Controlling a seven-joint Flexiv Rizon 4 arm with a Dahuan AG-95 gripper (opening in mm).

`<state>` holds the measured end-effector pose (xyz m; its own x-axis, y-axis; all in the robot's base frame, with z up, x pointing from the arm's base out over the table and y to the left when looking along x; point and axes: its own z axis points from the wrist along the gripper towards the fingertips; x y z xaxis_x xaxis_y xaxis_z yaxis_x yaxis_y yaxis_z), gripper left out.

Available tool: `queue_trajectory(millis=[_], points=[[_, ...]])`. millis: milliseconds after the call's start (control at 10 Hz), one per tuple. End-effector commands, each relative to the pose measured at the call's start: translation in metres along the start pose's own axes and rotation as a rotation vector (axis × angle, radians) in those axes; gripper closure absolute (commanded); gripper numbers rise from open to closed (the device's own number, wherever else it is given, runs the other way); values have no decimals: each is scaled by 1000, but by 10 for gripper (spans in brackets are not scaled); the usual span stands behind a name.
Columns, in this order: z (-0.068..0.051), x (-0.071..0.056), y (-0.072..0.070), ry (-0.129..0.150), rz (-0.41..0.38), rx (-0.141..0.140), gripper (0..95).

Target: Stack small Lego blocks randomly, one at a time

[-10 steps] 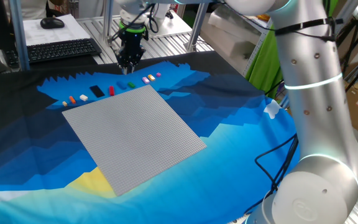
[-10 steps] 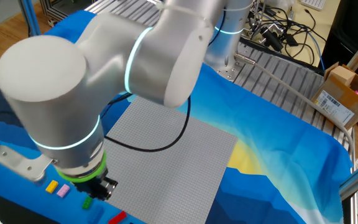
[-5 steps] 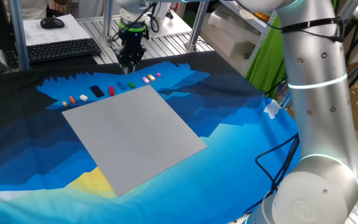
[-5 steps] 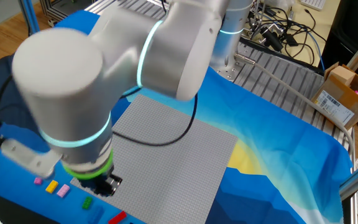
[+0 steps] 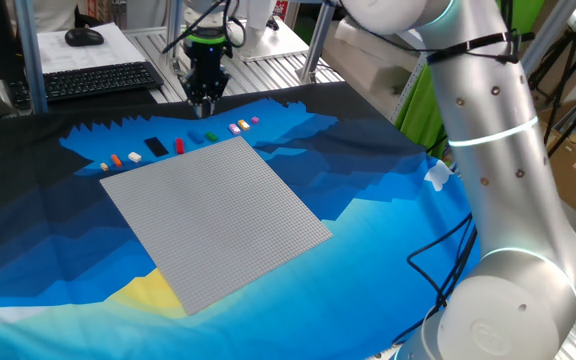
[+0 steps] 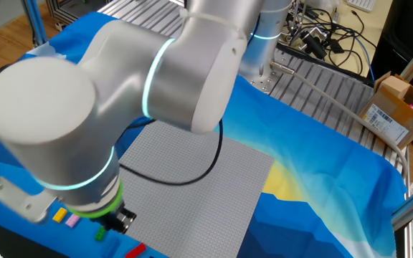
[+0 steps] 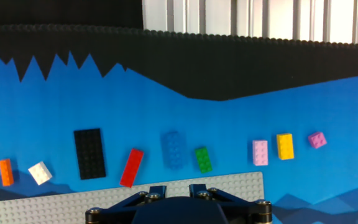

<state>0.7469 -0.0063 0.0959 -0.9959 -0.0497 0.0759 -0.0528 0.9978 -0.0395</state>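
Observation:
The small Lego blocks lie in a row on the blue cloth along the far edge of the grey baseplate [image 5: 213,215]. In the hand view they are orange [image 7: 5,172], white [image 7: 40,172], red [image 7: 132,167], blue [image 7: 173,149], green [image 7: 203,160], pink [image 7: 260,152], yellow [image 7: 284,146] and a small pink one [image 7: 317,139]. None is stacked. My gripper [image 5: 205,106] hangs well above the blue [image 5: 198,138] and green [image 5: 211,136] blocks. It shows in the hand view [image 7: 178,188] with its fingertips [image 7: 159,189] apart and nothing between them.
A flat black rectangular piece [image 7: 89,154] lies in the row between the white and red blocks. The baseplate's far edge [image 7: 241,180] runs just under the gripper. A keyboard [image 5: 98,80] sits beyond the cloth. The arm's big links [image 6: 120,107] hide much of the other fixed view.
The gripper has risen a little and drifted slightly toward the far side above the row. The arm's upper links have swung. No block has moved.

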Motion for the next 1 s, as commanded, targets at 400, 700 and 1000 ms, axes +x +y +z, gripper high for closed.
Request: queue_trajectory(millis=[400,700,1000], points=[[17,-13,8,-33,-33,23,570],[30,-20,10,-87,-39,25,570],[43,-26,10,-98,-42,23,570]])
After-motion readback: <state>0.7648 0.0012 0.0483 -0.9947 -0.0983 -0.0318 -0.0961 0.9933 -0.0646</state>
